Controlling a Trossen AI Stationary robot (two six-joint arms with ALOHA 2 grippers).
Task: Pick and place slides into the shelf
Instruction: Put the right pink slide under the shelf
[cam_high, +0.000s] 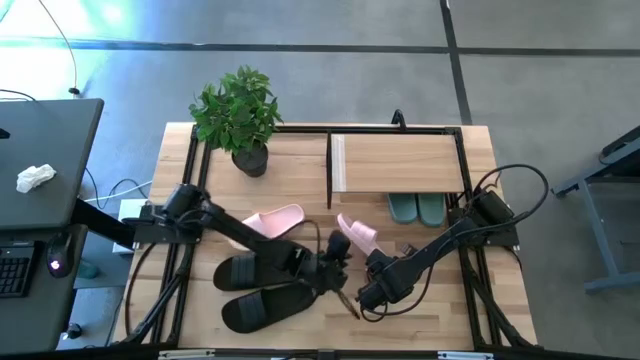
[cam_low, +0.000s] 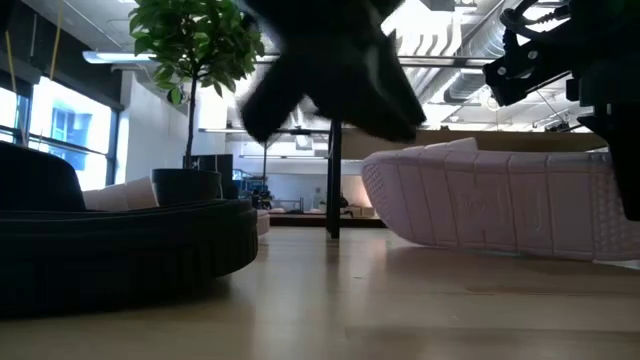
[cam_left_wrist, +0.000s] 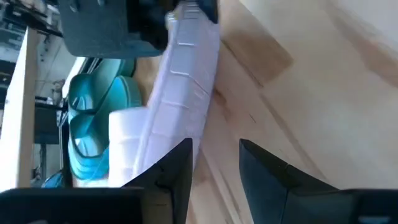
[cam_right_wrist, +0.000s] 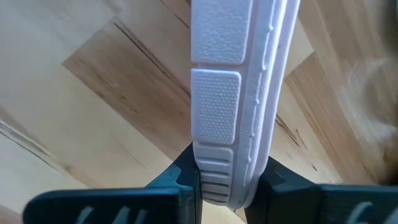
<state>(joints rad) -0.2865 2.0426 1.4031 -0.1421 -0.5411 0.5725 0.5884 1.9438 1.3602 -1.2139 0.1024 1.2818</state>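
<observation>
A pale pink slide (cam_high: 357, 233) stands on its long edge at mid-table, its ribbed sole (cam_low: 480, 205) facing the near side. My right gripper (cam_right_wrist: 227, 186) is shut on its near end. My left gripper (cam_left_wrist: 217, 162) is open beside the same slide, with bare table between its fingertips. The second pink slide (cam_high: 275, 222) lies flat to the left. Two black slides (cam_high: 255, 288) lie near the front left. Two green slides (cam_high: 416, 208) sit under the shelf (cam_high: 400, 162) at the far right. My right gripper pinches the pink slide's near end (cam_right_wrist: 217, 168) between its two fingers, one on the treaded sole and one on the opposite face. The fingers come steeply from above. The slide stands on edge, its lower long edge (cam_low: 470, 248) at the tabletop. My left gripper: one finger (cam_left_wrist: 177, 165) overlaps the slide's edge in its wrist view; whether it touches, I cannot tell.
A potted plant (cam_high: 240, 115) stands at the table's far left. The two arms nearly meet around the pink slide. Bare wood lies at the table's near right (cam_high: 460, 310). A dark side desk (cam_high: 40, 170) is beyond the left edge.
</observation>
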